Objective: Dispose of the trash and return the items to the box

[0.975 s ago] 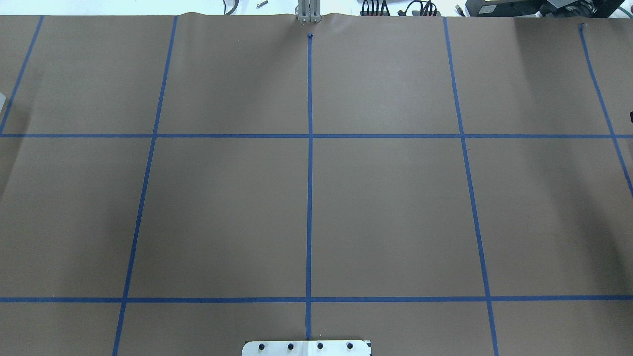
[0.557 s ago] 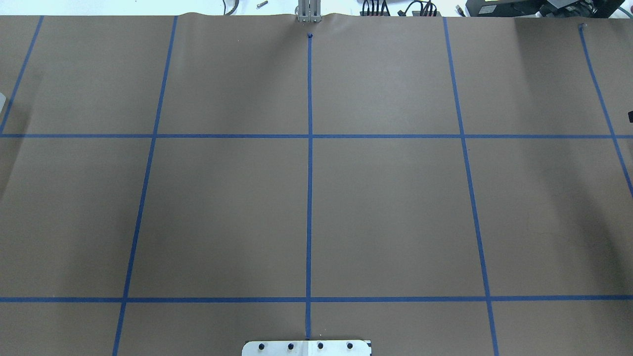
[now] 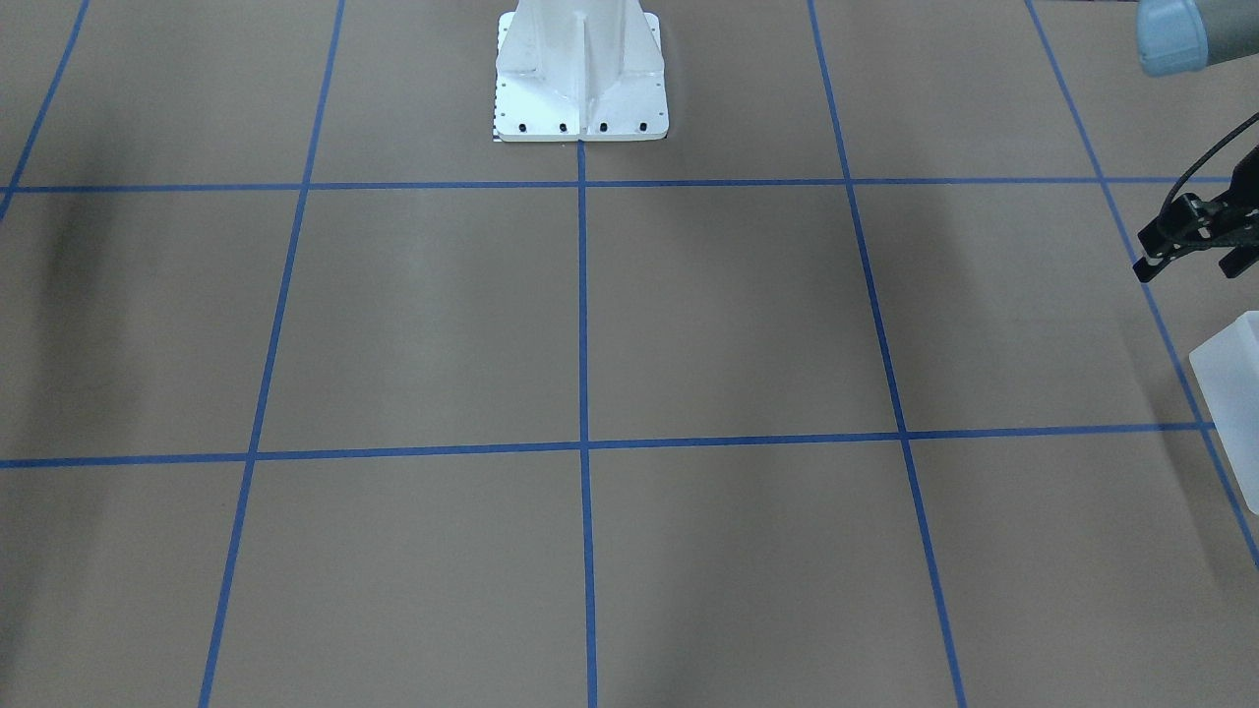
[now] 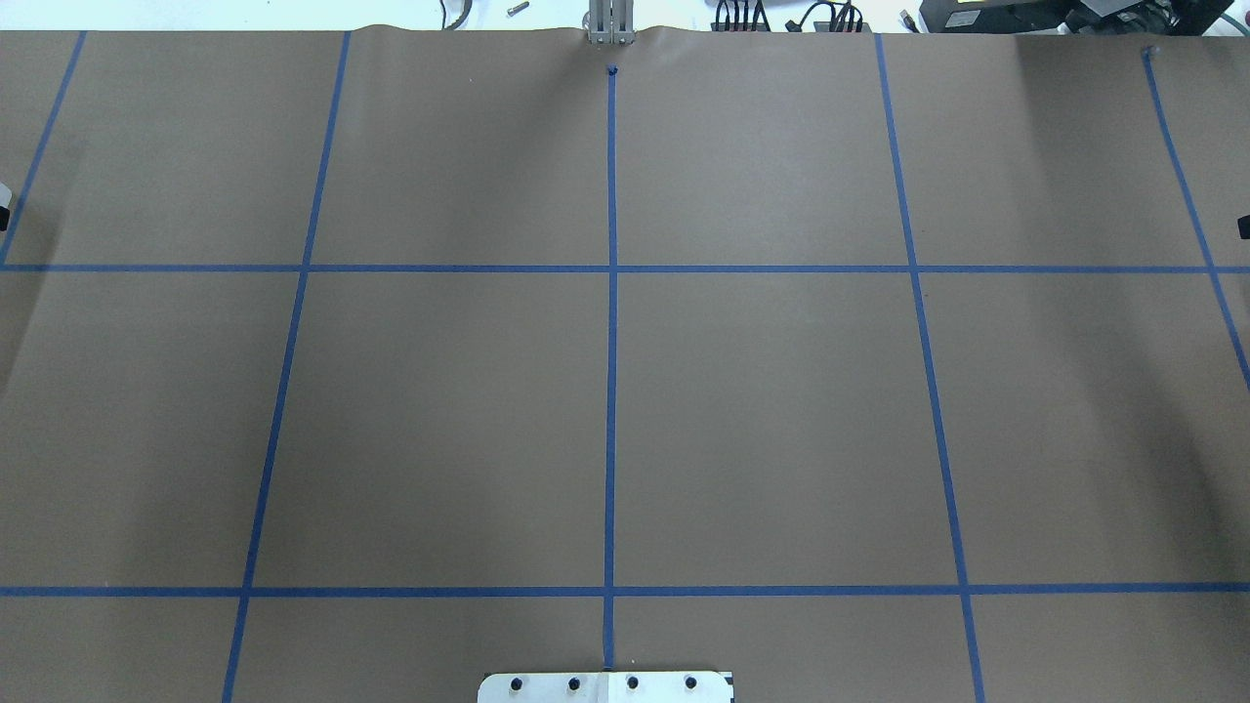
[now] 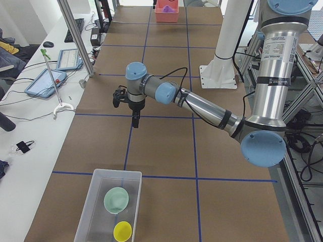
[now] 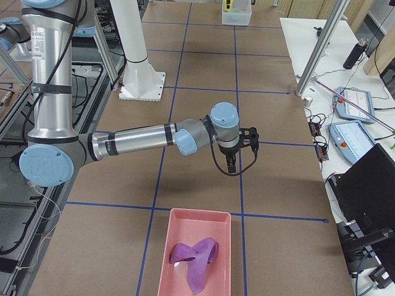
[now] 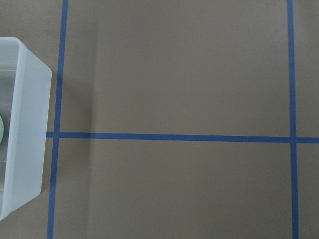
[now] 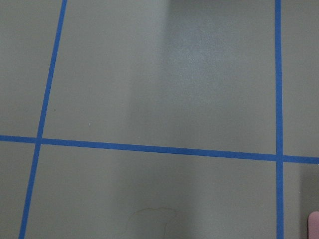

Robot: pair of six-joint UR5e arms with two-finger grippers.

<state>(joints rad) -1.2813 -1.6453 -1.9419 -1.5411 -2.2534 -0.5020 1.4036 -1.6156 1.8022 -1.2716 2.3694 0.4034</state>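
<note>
The brown-paper table point(image 4: 781, 410), gridded in blue tape, lies flat between two end bins. A clear plastic bin point(image 5: 97, 201), well apart at 6 to 7 o'clock from the left gripper point(image 5: 135, 122), holds a green bowl point(image 5: 116, 199) and a yellow bowl point(image 5: 122, 231). A pink bin point(image 6: 165, 246), at 7 o'clock from the right gripper point(image 6: 231, 165), holds a crumpled purple piece point(image 6: 196, 256). I cannot tell how wide either gripper stands.

Brown table point(image 4: 439, 420), blue grid lines point(image 4: 611, 391); pink bin point(image 6: 200, 213) (purple wad point(image 6: 196, 258) inside); green bowl point(image 5: 116, 199), yellow bowl point(image 5: 122, 231).
</note>
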